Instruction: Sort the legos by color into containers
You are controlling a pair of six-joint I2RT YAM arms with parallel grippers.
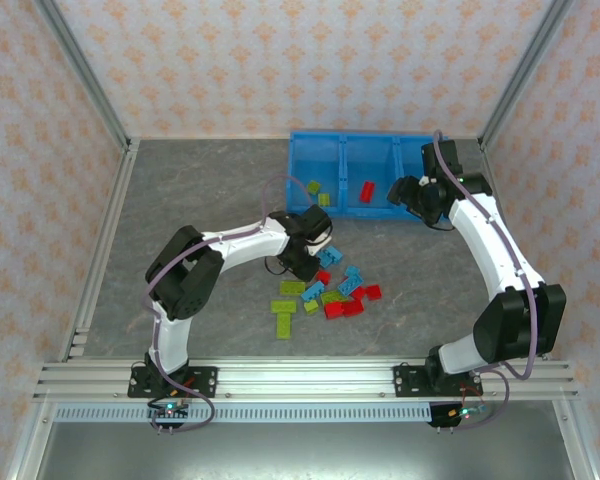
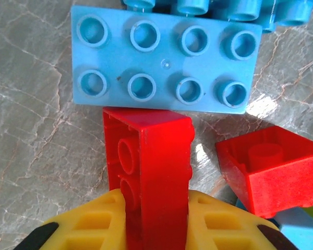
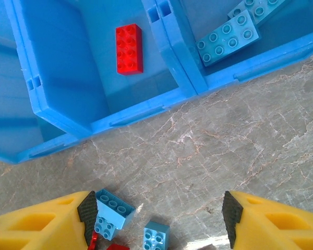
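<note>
Left jaws clamped on red lego (image 2: 161, 156) beside light-blue lego (image 2: 161, 57); right jaws wide apart, just near of bin (image 3: 130, 117).

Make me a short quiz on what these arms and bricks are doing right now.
1. True or false: the right gripper is shut on a blue brick.
2. What colour is the held brick in the left gripper? A red, B blue, C green.
3. Fill in: the lone brick in the bin's middle compartment is ___.
Key: 1 false, it is open; 2 A; 3 red.
</note>
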